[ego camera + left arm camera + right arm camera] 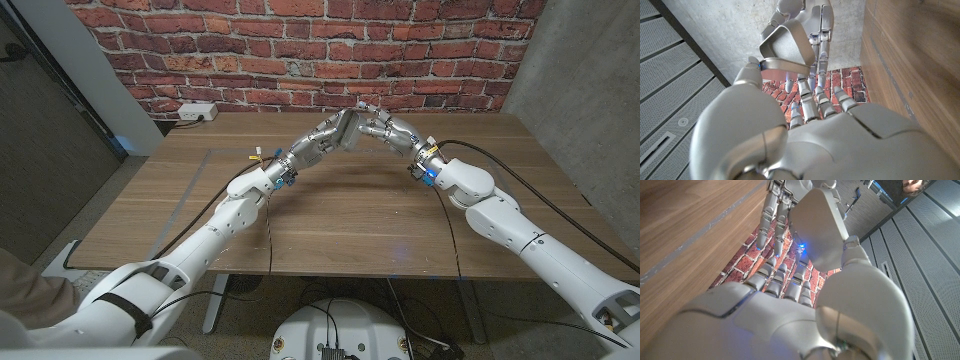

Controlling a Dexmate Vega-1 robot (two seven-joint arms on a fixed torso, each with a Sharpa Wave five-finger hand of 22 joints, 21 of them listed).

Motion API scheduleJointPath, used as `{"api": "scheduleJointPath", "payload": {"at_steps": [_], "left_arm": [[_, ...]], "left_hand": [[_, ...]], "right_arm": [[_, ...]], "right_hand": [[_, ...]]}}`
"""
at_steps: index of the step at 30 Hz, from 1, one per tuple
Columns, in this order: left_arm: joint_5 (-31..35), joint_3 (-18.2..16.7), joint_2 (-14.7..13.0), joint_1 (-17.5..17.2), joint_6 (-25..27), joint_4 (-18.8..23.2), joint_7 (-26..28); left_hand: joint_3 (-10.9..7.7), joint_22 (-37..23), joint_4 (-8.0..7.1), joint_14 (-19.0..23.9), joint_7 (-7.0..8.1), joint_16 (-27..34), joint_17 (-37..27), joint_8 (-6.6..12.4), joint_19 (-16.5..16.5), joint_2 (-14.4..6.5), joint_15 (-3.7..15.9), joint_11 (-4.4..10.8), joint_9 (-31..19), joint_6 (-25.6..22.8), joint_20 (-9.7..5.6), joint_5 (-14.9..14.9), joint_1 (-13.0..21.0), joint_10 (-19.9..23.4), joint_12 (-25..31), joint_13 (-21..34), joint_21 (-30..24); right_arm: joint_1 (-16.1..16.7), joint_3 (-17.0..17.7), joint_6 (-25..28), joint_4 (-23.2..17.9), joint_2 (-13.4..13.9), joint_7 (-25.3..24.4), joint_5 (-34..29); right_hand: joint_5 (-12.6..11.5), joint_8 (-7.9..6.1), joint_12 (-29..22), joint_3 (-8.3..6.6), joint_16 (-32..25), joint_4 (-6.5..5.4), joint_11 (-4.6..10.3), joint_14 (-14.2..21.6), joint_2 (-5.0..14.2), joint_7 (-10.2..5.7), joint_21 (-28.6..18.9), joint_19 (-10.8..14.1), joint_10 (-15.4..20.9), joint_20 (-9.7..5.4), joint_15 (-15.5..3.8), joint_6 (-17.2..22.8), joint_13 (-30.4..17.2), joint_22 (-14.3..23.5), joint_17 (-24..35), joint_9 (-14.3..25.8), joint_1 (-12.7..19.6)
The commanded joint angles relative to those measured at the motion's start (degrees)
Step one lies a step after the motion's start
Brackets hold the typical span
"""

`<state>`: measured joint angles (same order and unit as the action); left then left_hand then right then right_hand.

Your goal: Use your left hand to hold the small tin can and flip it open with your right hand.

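Tin, small silver rectangular can | lid hinged open | left hand grasping base | right hand gripping lid | flip apparently done.

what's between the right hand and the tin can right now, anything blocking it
Nothing visible. The left hand holds the small tin can up above the table, and the right hand meets it there, its fingers at the open can.

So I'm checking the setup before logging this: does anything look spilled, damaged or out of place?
Nothing stands out. The small tin can is held up off the table between the left hand and the right hand, its lid hinged open; nothing spilled shows.
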<state>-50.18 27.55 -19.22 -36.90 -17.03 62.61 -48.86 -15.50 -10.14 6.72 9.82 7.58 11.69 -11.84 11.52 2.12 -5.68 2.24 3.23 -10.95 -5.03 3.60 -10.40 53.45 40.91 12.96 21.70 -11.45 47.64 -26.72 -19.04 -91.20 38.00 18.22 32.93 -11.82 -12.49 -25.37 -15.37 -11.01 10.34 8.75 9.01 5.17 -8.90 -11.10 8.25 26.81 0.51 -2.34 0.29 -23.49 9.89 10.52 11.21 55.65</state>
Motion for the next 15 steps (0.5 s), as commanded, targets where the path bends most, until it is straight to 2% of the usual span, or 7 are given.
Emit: {"api": "scheduleJointPath", "payload": {"at_steps": [1,15], "left_arm": [[-2.92,-0.77,1.7,1.04,2.55,-2.66,-4.07],[-4.64,-1.86,2.28,0.69,5.23,-3.1,-5.64]], "left_hand": [[-0.32,-0.15,-0.02,0.26,0.13,0.16,-0.12,-0.11,-0.03,0.17,7.93,9.52,-0.09,-0.54,0.36,-0.26,-0.08,9.88,0.42,0.09,0.0],[-0.39,-0.15,0.01,0.4,0.28,0.18,-0.12,-0.11,0.06,0.18,8.1,9.53,-0.09,-0.6,0.2,-0.26,-0.13,10.05,0.43,0.15,-0.03]], "right_arm": [[-0.12,0.41,-0.45,2.35,-0.76,4.59,4.68],[-0.89,0.16,-0.47,4.02,-1.55,7.06,5.82]], "right_hand": [[-0.21,0.05,-0.31,-1.78,0.03,-1.81,3.78,-0.3,4.12,-0.55,0.13,-0.03,3.26,0.05,-9.98,0.15,-0.31,0.16,0.24,0.01,4.14],[-0.23,0.05,-0.19,-1.74,0.03,-1.88,3.78,-0.31,4.12,-0.51,0.1,0.0,3.01,-0.02,-9.97,0.31,-0.39,0.16,0.25,0.01,4.24]]}}
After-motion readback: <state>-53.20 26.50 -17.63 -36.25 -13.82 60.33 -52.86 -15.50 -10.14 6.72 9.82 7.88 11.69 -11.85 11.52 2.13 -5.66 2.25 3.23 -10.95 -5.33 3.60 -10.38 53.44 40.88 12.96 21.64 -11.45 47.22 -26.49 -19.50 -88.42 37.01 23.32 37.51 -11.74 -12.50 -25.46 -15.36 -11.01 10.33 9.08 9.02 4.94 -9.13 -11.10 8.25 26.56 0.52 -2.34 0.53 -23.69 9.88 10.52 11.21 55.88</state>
